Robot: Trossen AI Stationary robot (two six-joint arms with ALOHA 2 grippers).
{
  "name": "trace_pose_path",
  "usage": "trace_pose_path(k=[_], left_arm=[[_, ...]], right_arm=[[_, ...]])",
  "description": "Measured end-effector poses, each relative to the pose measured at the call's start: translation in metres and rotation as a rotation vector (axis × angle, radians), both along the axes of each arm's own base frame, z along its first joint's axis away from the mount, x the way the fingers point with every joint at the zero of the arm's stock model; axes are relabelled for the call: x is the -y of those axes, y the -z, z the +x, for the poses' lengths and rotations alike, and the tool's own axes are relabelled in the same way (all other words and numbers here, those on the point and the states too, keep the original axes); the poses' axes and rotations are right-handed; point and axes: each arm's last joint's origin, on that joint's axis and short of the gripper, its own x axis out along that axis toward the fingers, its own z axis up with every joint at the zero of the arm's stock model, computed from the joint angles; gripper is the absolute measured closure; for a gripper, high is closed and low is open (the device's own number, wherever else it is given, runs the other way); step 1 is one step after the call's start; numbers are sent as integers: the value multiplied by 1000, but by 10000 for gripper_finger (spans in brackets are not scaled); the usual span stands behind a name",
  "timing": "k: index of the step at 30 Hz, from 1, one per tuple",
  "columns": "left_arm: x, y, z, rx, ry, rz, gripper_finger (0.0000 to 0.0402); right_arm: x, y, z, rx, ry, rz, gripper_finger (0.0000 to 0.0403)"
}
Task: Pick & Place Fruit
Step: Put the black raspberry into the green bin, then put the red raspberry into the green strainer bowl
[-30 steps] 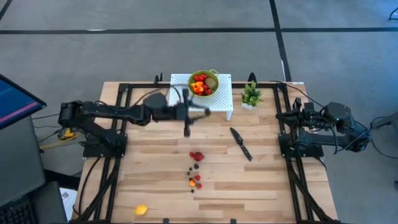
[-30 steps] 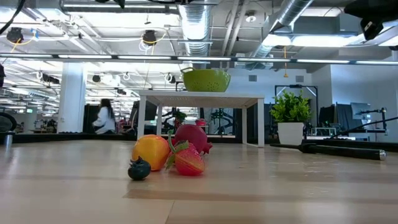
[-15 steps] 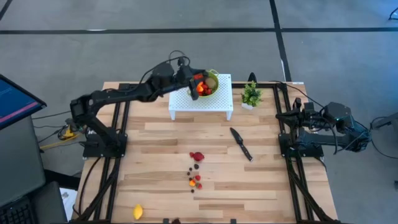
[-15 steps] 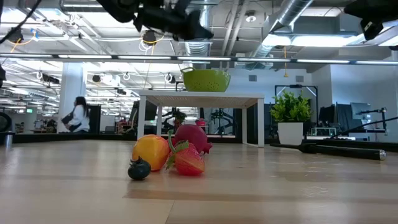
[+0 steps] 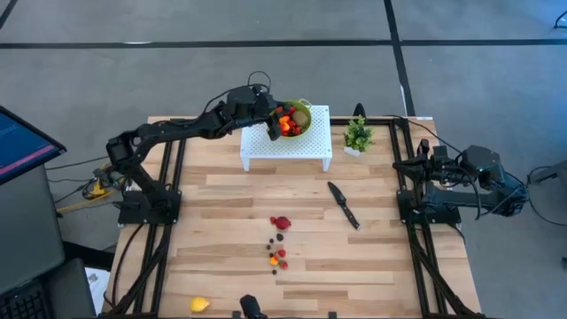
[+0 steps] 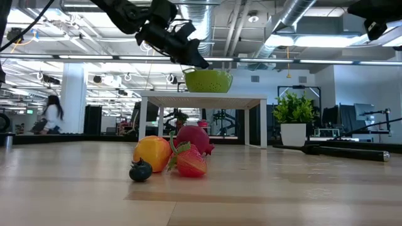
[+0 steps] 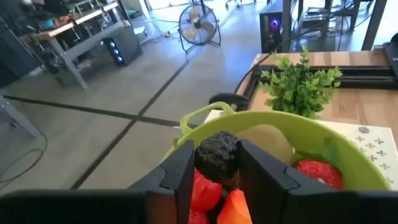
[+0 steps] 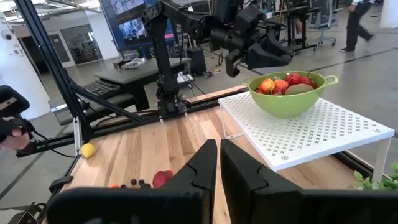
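A green colander bowl (image 5: 296, 116) with red and orange fruit stands on a white perforated stand (image 5: 301, 146) at the table's far side. My left gripper (image 5: 273, 120) hangs over the bowl's left rim (image 7: 199, 118), shut on a dark bumpy berry (image 7: 217, 155). More small fruit (image 5: 280, 241) lies in a loose group on the table's middle, and a yellow one (image 5: 200, 303) lies near the front left. My right gripper (image 8: 219, 163) waits shut at the table's right edge, touching nothing. My left gripper pinches the dark berry by two opposite sides (image 7: 219, 167) between its two fingers (image 7: 181, 175). The fingers come from the table's left, slanting a little downward (image 6: 191, 58). The berry is lifted clear, just above the fruit in the bowl.
A black knife (image 5: 344, 205) lies right of the table's middle. A small green potted plant (image 5: 358, 135) stands right of the stand. A dark object (image 5: 250, 307) shows at the near edge. In the room behind the table a person (image 6: 51, 114) walks.
My left gripper has swung from in front of the stand toward the far edge and the bowl, turning as it went, then sunk a little toward the bowl's left rim. The person in the background has walked to the left.
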Motion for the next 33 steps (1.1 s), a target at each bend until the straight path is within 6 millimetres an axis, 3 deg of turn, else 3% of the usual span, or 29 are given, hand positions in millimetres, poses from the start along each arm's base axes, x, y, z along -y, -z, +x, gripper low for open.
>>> trace_pose_path(k=[13,24,28,33], left_arm=[[9,7,3,-63,25,-34,291],[9,6,2,-63,25,-33,224],[21,-8,-2,-52,53,-4,214],[51,-41,-9,31,122,49,217]], right_arm=[[0,0,0,0,0,0,386],[0,0,0,0,0,0,386],[0,0,0,0,0,0,386],[0,0,0,0,0,0,386]])
